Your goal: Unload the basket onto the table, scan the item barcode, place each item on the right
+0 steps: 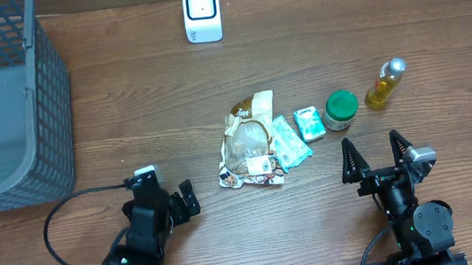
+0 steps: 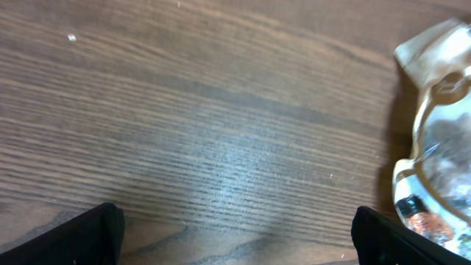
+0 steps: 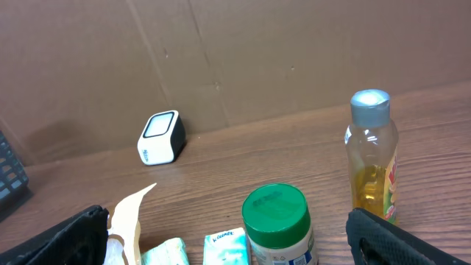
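Left gripper (image 1: 170, 192): my fingers are spread wide with nothing between them. In the left wrist view a dark fingertip (image 2: 77, 237) shows in each lower corner, with only bare wooden table (image 2: 221, 125) between. The clear snack bag (image 2: 438, 132) sits at the right edge of that view, near my right-hand finger. I can't tell if they touch there, but the overhead view shows a gap.

Right gripper (image 1: 373, 154): also spread wide and holding nothing. It hovers well up near the table's front edge, fingertips (image 3: 62, 237) at the lower corners of its wrist view. Straight ahead of them is the green-lidded jar (image 3: 276, 221), upright. A small teal-and-white pack (image 3: 227, 248) is just beside it on the left. The bottle of yellow liquid (image 3: 372, 158) has a silver cap and stands upright to the right of the jar, near it but apart.

None of the items to scan is picked up. They sit mid-table in a loose row: snack bag (image 1: 251, 144), crumpled and lying flat, a teal sachet (image 1: 287, 142) against its right side, then pack, jar and bottle.

The white barcode scanner (image 1: 202, 11) stands at the far edge of the table, well apart from the items, its window facing the arms. Behind it is a cardboard wall (image 3: 221, 59). A grey mesh basket (image 1: 1, 106) takes up the far-left corner. A black cable (image 1: 55, 226) loops beside my left arm.
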